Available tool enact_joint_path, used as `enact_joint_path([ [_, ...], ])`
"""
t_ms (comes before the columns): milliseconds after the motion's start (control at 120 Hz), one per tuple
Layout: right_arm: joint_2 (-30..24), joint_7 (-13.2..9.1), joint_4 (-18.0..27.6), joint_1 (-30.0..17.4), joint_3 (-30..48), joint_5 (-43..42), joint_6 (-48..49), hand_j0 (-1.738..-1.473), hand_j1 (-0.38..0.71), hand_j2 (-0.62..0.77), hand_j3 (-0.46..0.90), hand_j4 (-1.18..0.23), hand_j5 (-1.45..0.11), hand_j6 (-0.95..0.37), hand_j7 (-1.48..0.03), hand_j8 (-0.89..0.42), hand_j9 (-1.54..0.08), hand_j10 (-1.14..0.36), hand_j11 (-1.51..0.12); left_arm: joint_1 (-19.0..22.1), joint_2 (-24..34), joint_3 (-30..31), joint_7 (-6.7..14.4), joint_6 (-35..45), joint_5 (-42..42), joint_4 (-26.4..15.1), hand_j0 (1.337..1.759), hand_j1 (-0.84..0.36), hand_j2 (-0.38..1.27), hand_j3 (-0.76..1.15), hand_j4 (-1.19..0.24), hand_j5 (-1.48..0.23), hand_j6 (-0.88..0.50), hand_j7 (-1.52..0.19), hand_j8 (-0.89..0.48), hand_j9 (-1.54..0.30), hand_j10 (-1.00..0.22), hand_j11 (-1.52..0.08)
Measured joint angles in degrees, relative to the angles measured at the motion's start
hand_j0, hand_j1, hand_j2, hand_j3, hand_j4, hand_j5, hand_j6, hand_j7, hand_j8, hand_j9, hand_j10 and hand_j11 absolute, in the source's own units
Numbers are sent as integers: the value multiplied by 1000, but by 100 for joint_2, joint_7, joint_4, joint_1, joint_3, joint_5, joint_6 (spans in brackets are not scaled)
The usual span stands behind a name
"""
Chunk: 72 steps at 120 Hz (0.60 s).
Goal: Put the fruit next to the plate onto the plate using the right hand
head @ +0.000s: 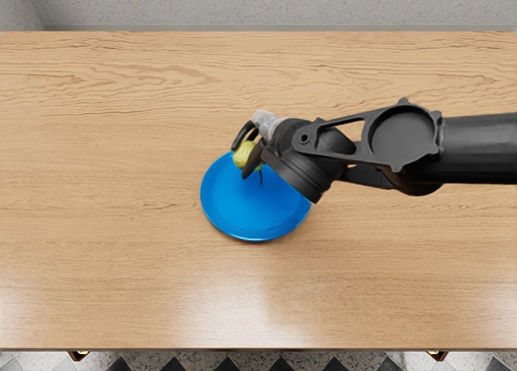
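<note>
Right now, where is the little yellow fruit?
In the head view, the yellow-green fruit is gripped in the right hand, over the far rim of the blue plate near the middle of the wooden table.

The light wooden table (121,104) offers open room left of, behind and in front of the round blue plate (242,213). From the right edge the black right arm (468,149) bars the way, its hand (260,143) clasping a small yellow-green fruit (244,153) over the plate's far rim.
</note>
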Motion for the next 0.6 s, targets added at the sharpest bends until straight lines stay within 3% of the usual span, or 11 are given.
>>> enact_joint_path([
  [117, -1, 0, -12, -17, 27, 0, -8, -1654, -18, 132, 0, -383, -555, -157, -518, -156, -541, -209, -541, 0, 0, 0, 0, 0, 1, 0, 1658, 343, 1, 0, -4, -6, -4, -6, -4, -6, -4, -6],
  [258, -175, 0, 100, -39, 194, 21, 161, -1656, -184, 66, 0, -192, -278, -79, -259, -79, -270, -105, -271, 0, 0, 0, 0, 0, 0, 0, 1658, 343, 1, 0, -4, -6, -4, -6, -4, -6, -4, -6],
  [342, -1070, 0, 318, -230, 778, 21, 1285, -1657, -240, 44, 0, -128, -185, -54, -172, -53, -180, -70, -180, 0, 0, 1, 0, 0, 1, 0, 1658, 343, 1, 0, -4, -6, -4, -6, -4, -6, -4, -6],
  [483, -2955, 0, 430, -1200, 2366, 179, 3833, -1657, -295, 22, 0, -65, -92, -27, -86, -27, -90, -35, -90, 0, 0, 0, 0, 1, 0, 0, 1658, 343, 1, 0, -4, -6, -4, -6, -4, -6, -4, -6],
  [600, -4095, 0, 377, -1636, 2895, 623, 5738, -1658, -318, 13, 0, -37, -52, -16, -49, -16, -51, -20, -51, -16, 0, -1, -3, 1, 0, 0, 1658, 343, 1, 0, -4, -6, -4, -6, -4, -6, -4, -6],
])
